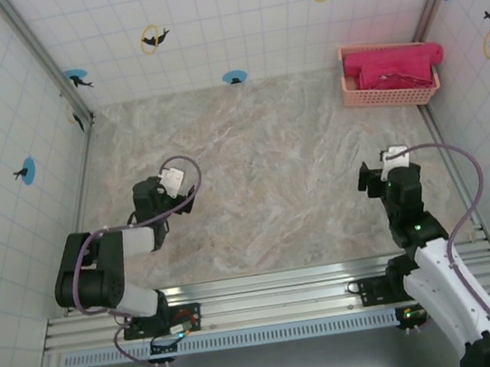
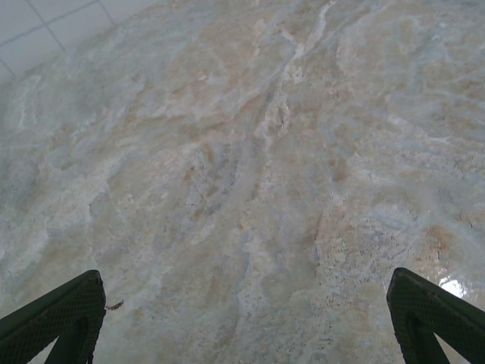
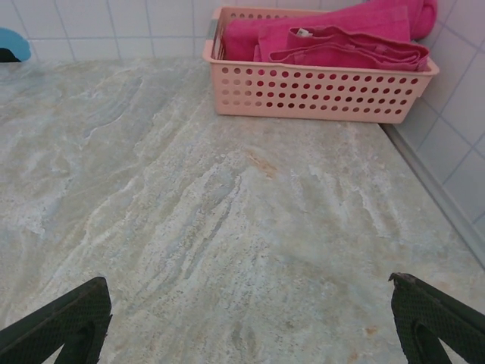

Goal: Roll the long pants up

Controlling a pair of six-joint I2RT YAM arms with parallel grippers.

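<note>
The magenta-pink soft cloth long pants (image 1: pixel 393 65) lay in the pale salmon slotted plastic basket (image 1: pixel 388 98), which stood at the far right corner of the marbled stone-look table (image 1: pixel 267 144), seemingly against the back wall. The left gripper (image 2: pixel 246 303) hung over the near left and the right gripper (image 3: pixel 250 311) over the near right, well apart.

long pants (image 3: pixel 333 38) partly hidden in basket (image 3: pixel 318 91), left pincer (image 2: pixel 246 274), right pincer (image 3: pixel 248 279) cropped below
</note>
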